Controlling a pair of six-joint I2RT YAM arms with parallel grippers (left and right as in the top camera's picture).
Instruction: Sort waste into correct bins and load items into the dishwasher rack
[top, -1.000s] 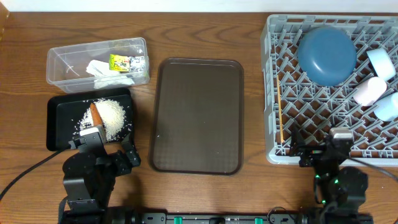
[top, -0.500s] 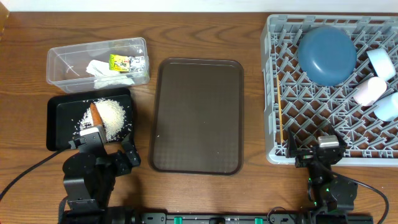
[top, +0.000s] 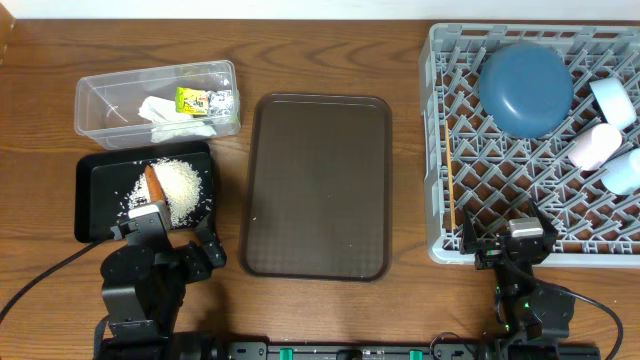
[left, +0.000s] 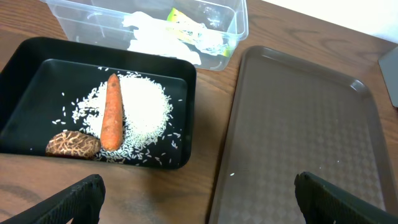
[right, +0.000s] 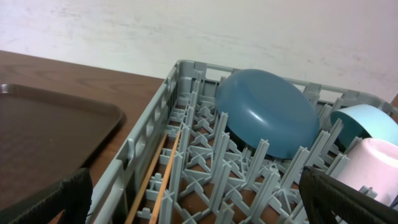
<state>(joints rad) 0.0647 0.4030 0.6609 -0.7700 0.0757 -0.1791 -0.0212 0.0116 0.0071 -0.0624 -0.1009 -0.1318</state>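
Right tool (top: 507, 237) is over the rack's front edge; it and the left tool (top: 165, 238) gape wide, empty. A pale vessel (top: 627, 172) is cropped at the frame's edge.

The grey plastic pegged rack (top: 434, 130) runs past the overhead view's right edge. So does a light blue cup (top: 627, 172).
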